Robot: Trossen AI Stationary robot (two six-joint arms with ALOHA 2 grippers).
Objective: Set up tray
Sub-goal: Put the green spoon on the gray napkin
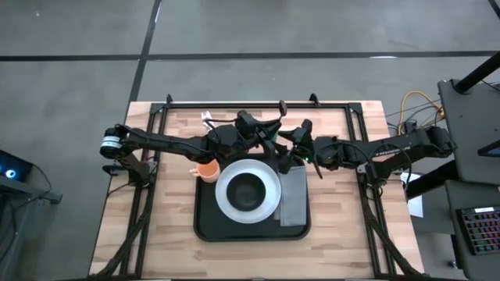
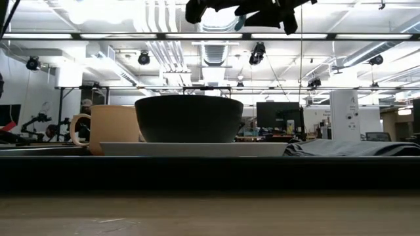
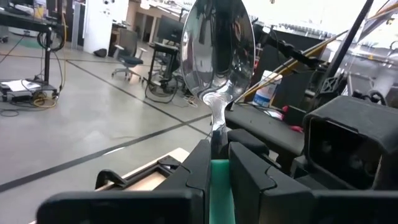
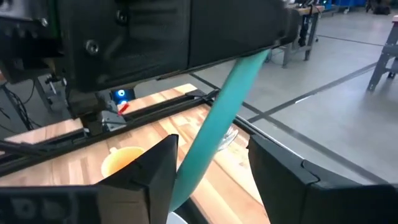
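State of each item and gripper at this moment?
tray: on table, loaded
plate: on tray, under bowl
bowl: upright on plate
cup: upright on tray
napkin: flat beside plate
spoon: held aloft
left gripper: shut on spoon
right gripper: open around spoon handle

big black tray with rounded corners sits flat, lower middle of the overhead frame, on the tabletop.

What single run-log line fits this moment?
left pincer: shut on spoon | right pincer: open around spoon's teal handle | tray: holds plate, bowl, cup, napkin
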